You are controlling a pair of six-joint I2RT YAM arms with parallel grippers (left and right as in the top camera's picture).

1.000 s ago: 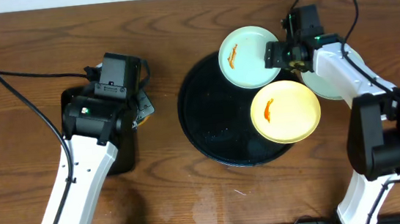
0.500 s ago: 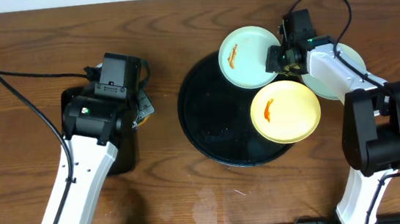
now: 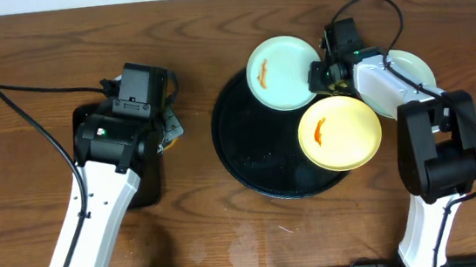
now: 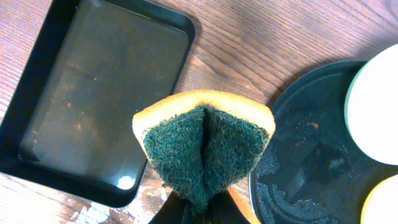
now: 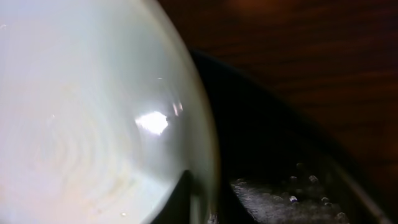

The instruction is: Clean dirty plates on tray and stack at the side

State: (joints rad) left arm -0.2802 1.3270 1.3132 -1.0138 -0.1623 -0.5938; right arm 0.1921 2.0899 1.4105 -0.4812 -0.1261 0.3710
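Note:
A pale blue-white plate [image 3: 280, 74] with an orange smear overhangs the far rim of the round black tray [image 3: 257, 145]. My right gripper [image 3: 320, 76] is shut on this plate's right edge; in the right wrist view the plate [image 5: 93, 112] fills the left, its rim between my fingers [image 5: 205, 211]. A pale yellow plate [image 3: 339, 132], also smeared orange, lies on the tray's right side. Another pale plate [image 3: 407, 72] sits off the tray at the right, partly under my right arm. My left gripper [image 4: 202, 208] is shut on a yellow sponge with a green scouring face [image 4: 205, 143], left of the tray.
A rectangular black tray [image 4: 93, 99] lies on the wooden table under my left arm, its corner visible [image 3: 143, 193]. The left gripper's cable [image 3: 36, 127] trails across the table at the left. Round tray edge [image 4: 311, 162] lies just right of the sponge.
The right gripper has closed on the pale blue-white plate's rim and pushed the plate left. The left arm has not moved.

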